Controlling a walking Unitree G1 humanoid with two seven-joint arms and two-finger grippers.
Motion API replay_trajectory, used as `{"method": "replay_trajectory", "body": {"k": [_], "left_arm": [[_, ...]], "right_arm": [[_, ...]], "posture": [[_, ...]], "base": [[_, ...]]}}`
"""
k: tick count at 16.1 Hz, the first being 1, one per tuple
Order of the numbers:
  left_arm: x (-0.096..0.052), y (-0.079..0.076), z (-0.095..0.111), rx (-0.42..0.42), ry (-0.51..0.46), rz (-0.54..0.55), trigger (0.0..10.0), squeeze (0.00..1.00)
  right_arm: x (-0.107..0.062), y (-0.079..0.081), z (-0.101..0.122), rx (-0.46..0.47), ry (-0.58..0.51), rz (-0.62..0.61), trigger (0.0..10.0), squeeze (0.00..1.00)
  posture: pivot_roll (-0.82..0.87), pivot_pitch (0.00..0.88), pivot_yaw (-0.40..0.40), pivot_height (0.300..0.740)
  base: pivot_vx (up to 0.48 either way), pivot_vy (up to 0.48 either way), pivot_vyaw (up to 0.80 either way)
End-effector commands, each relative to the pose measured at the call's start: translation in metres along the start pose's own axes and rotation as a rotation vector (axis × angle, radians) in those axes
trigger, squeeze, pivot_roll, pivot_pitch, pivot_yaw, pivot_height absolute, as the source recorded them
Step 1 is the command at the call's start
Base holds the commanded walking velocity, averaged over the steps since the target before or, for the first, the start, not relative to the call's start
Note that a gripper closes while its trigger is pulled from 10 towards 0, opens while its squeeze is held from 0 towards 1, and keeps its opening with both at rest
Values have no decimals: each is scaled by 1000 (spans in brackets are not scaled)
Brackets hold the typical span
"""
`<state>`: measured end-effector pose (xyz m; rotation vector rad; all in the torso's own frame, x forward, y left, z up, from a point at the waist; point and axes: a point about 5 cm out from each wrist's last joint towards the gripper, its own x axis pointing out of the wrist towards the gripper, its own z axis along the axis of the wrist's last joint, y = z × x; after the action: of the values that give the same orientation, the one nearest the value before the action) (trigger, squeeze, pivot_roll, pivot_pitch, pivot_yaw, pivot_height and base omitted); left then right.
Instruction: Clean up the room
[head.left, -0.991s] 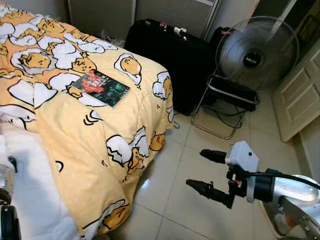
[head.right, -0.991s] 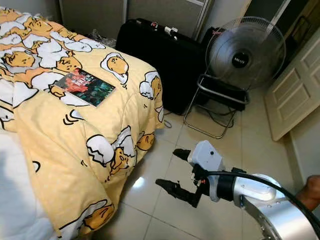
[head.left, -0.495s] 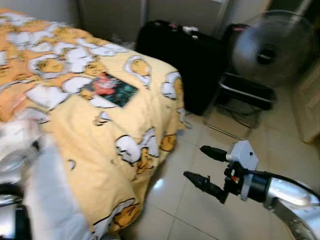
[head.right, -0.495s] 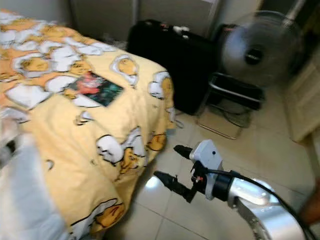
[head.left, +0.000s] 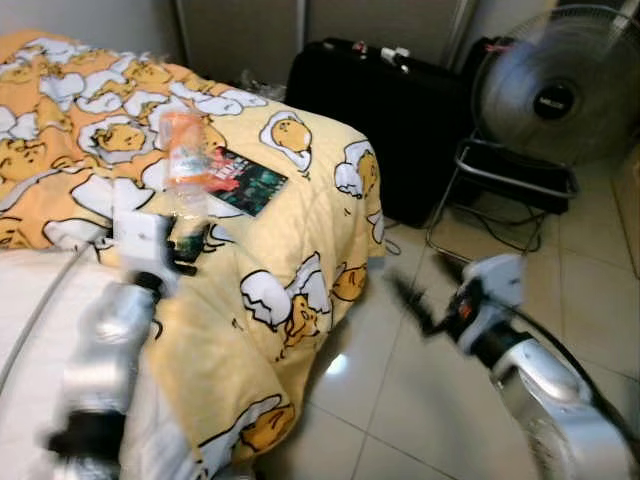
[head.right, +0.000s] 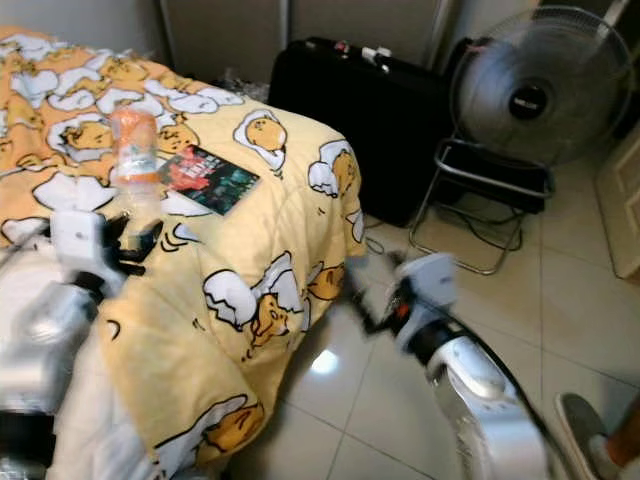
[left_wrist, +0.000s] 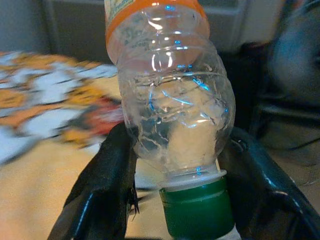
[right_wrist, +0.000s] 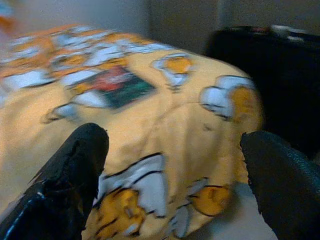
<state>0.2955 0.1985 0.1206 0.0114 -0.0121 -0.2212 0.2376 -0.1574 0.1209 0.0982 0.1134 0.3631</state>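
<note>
Left gripper (head.left: 185, 245), raised over the near left of the bed (head.left: 40, 300): fingers clamped on a clear plastic bottle (head.left: 186, 165), orange label uppermost, green cap (left_wrist: 197, 212) down between the fingers (left_wrist: 107, 195). Yellow duvet (head.left: 300, 230) with egg-character print, draped over the bed's right edge. Dark book (head.left: 245, 180) lying flat on the duvet, just right of and beyond the bottle. Black suitcase (head.left: 380, 110), far centre, against the wall. Right gripper (head.left: 425, 295), blurred, held over the tiled floor (head.left: 400, 400) right of the bed, fingers (right_wrist: 75, 165) spread wide, holding nothing. Standing fan (head.left: 560, 95), far right.
</note>
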Motion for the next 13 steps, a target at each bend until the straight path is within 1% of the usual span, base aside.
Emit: {"method": "replay_trajectory", "body": {"k": [1,2,3,4,5,6,7,8,9,10,11,13], "left_arm": [[1,-23,5,45,-22,-72,10000,0],[-2,-35,7,66,-32,-110,10000,0],[-5,-41,11,33,-38,-120,10000,0],[-7,-45,12,26,-21,-134,10000,0],[-7,-45,12,26,-21,-134,10000,0],[-9,-46,12,14,-9,-140,10000,0],[-11,-46,14,-12,-1,-141,10000,0],[-12,-45,15,-11,2,-138,10000,0],[-15,-41,14,45,11,-151,10000,0],[-18,-39,12,62,37,-141,10000,0],[-19,-35,11,56,44,-89,10000,0],[-23,-30,12,57,37,-40,10000,0]], "right_arm": [[3,-3,-1,8,-13,-68,10000,0],[5,-2,-3,23,-15,-87,10000,0],[5,-2,-6,26,-16,-105,10000,0],[6,-5,-8,32,-17,-134,10000,0],[6,-5,-8,32,-17,-134,10000,0],[9,-8,-9,34,-21,-175,10000,0],[12,-13,-10,57,-26,-233,10000,0],[14,-15,-10,71,-29,-256,10000,0],[17,-13,-5,-9,-42,-237,10000,0],[19,-11,-3,-25,-52,-230,10000,0],[20,-10,-4,-20,-57,-227,10000,0],[20,-8,-5,-21,-61,-221,10000,0]], "posture": [[-62,0,7,740],[-62,0,7,740],[-57,0,12,740],[-51,0,14,740],[-51,0,14,740],[-44,0,15,740],[-36,0,15,740],[-35,0,15,740],[-33,0,15,740],[-25,0,17,740],[-26,0,20,740],[-29,0,28,740]], "base": [[0,0,0],[0,0,0],[0,0,0],[0,0,0],[0,0,0],[0,0,0],[0,0,0],[0,0,0],[0,0,800],[0,0,800],[0,0,800],[0,0,800]]}}
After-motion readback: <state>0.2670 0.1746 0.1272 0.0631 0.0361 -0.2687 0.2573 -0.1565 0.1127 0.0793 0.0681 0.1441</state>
